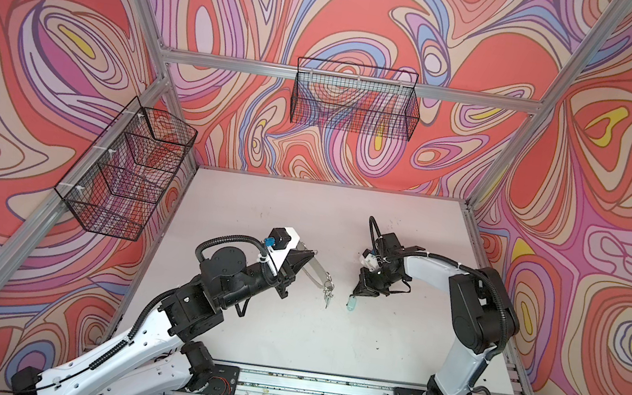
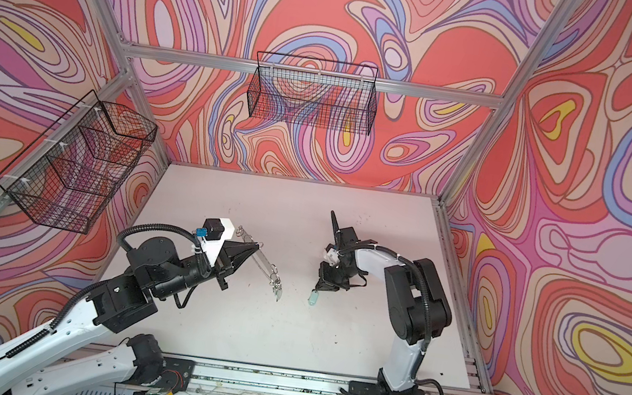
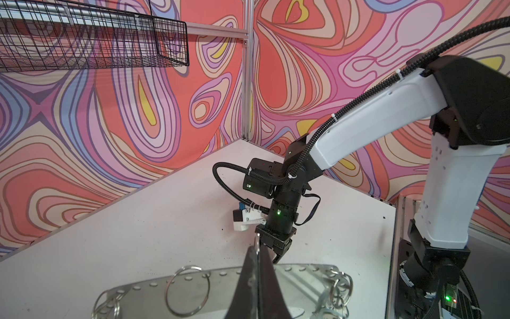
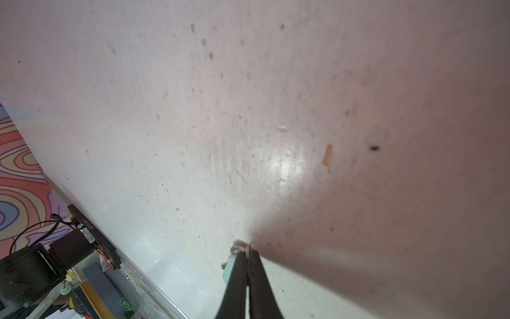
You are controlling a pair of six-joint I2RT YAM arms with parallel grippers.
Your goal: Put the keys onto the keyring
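Left gripper (image 3: 256, 265) is clamped on a small ring near the middle of the keyring's long rim, the plate reaching out to both sides of the fingers, and holds it up off the table (image 1: 327, 343) with one end slanting down toward the middle. I read that as presenting the rim loops to the other arm. The plate is thin, shiny grey metal with a row of small studs along its rim, and wire loops hang off it, including one big split ring (image 3: 167, 290). One hanging key (image 1: 327, 297) already dangles from the low end in both top views. Right gripper (image 4: 247, 252) is shut too, its tips pinching the tiny ring at the top of a tagged key, while the mint tag (image 1: 351, 304) still lies on the table beside them, smooth pale oval plastic. I can't make out that key's metal blade. It sits down at the table, far below the keyring, with a large gap and no contact. Pinching it by the ring probably leaves that ring exposed for hooking onto a clip. The table is white, glossy in patches, and scuffed with dark specks. My guess is that the next step is closing that gap and threading the ring onto a loop, which is fiddly because the rings swing.
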